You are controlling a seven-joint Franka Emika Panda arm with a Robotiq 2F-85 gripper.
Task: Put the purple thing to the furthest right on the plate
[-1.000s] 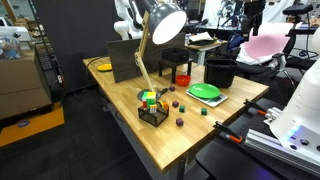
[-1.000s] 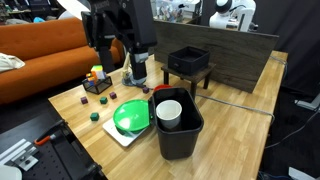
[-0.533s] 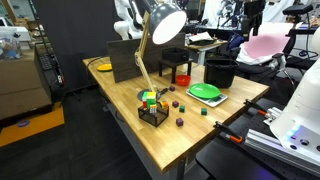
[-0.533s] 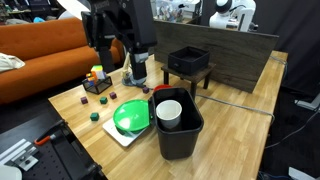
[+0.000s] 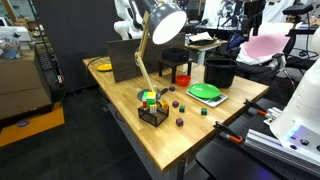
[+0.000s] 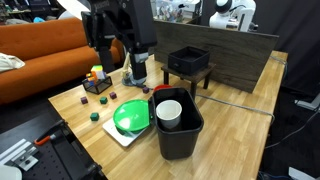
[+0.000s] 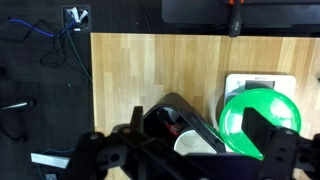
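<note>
The bright green round plate (image 5: 205, 91) lies on a white kitchen scale on the wooden table, and it shows in both exterior views (image 6: 131, 117) and in the wrist view (image 7: 258, 125). Small purple blocks lie on the table beside it, one near the table's edge (image 5: 179, 122), which also shows in an exterior view (image 6: 79, 100), and a darker one (image 6: 101, 100) closer to the tray. My gripper (image 7: 200, 150) hangs high above the plate and the bucket. Its fingers are spread wide and hold nothing. I can make it out in the second exterior view.
A black bucket (image 6: 178, 130) with a white cup (image 6: 169, 110) inside stands next to the plate. A red cup (image 5: 181, 78), a black box (image 6: 189, 62), a desk lamp (image 5: 163, 22), a black tray of coloured blocks (image 5: 152, 110) and a green block (image 6: 94, 116) are also on the table.
</note>
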